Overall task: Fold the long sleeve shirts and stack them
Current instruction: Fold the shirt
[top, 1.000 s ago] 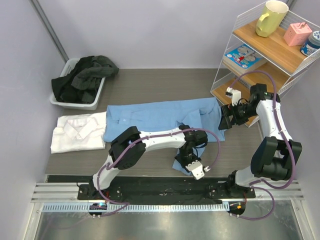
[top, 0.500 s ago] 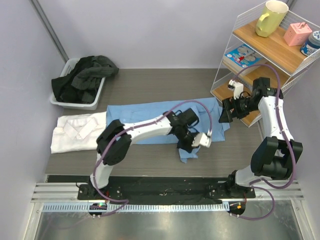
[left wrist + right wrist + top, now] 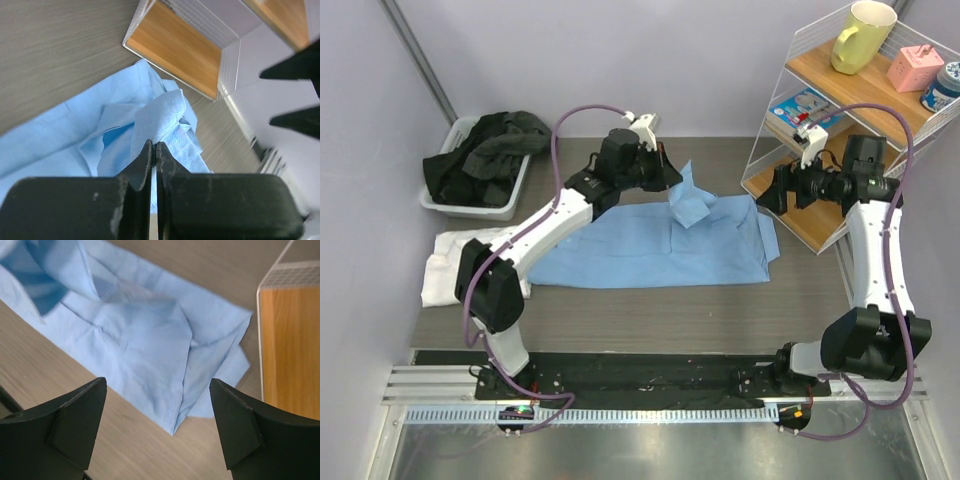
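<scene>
Nearest the arm bases, a bare strip of the wood-grain table (image 3: 650, 310) runs the full width, open and free of cloth. Beyond it the light blue shirt (image 3: 650, 250) lies spread flat across the middle, its near hem about parallel to the table's edge. Its left end meets the white shirt (image 3: 440, 275), which lies folded at the left side, partly under the left arm. The blue shirt's right edge lies just beside the lowest board of the wire shelf rack (image 3: 820, 215); in the right wrist view a lower layer pokes out past the folded corner there. The right gripper (image 3: 157, 382) hangs above that corner with its fingers spread wide, gripping nothing. At the shirt's far edge the left gripper (image 3: 668, 178) is clenched on a bunch of the blue cloth, raised off the table so that it stands up in a crumpled peak. Bare table shows behind it up to the wall. In the far left corner a bin (image 3: 470, 205) holds dark clothes (image 3: 490, 150). The rack carries a printed blue item (image 3: 810, 110), a yellow mug (image 3: 860, 35), a pink box (image 3: 915, 68) and a blue-patterned tin (image 3: 945, 88); any print is too small to read.
</scene>
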Tool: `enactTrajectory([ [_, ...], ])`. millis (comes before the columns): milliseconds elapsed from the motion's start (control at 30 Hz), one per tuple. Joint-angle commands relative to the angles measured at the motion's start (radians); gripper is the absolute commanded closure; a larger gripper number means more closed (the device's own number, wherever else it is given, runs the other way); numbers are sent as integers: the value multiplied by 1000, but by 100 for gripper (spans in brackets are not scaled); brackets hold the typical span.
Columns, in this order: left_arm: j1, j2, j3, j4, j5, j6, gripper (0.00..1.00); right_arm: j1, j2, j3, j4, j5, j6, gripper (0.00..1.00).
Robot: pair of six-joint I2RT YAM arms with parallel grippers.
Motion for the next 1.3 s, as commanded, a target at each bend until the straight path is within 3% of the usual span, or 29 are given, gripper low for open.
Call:
enactTrajectory([
  [0,-23,5,47,7,-247,-305,100,59,-102,-58,215,-100,98,12],
  [300,-22,21,71,8,-277,-411,100,371,-115,-166,445,47,282,11],
  [600,-19,12,51,42,-272,-455,100,433,-26,-137,488,160,406,16],
  [700,-14,10,44,60,-239,-470,99,436,-30,-158,537,140,460,38],
  [733,-11,10,33,86,-208,-472,99,438,-32,-160,553,131,457,61],
  [767,-9,7,25,100,-191,-470,97,438,-30,-148,553,125,443,71],
  [800,-5,-7,10,117,-170,-470,94,438,-32,-135,542,122,392,78],
  [833,15,-18,-30,146,-134,-466,87,435,-32,-122,510,96,355,94],
  [867,29,-34,-56,202,-52,-454,68,432,-32,-88,484,67,293,99],
  [900,44,-71,-74,212,-10,-426,56,427,-30,-68,409,33,177,99],
  [933,81,-96,-109,215,31,-345,39,428,-29,-48,366,-19,103,99],
  [1000,128,-142,-151,243,200,-239,30,429,-17,22,235,-60,-21,99],
  [1067,220,-234,-256,371,341,-115,3,427,-9,70,167,-91,-175,99],
  [1100,250,-261,-284,391,492,-63,0,428,3,81,107,-100,-228,99],
  [1133,291,-303,-292,375,549,14,0,427,8,102,74,-110,-312,99],
  [1200,308,-335,-266,220,692,318,0,427,22,121,-17,-143,-405,99],
  [1267,308,-383,-256,116,731,523,0,430,37,142,-68,-177,-521,99],
])
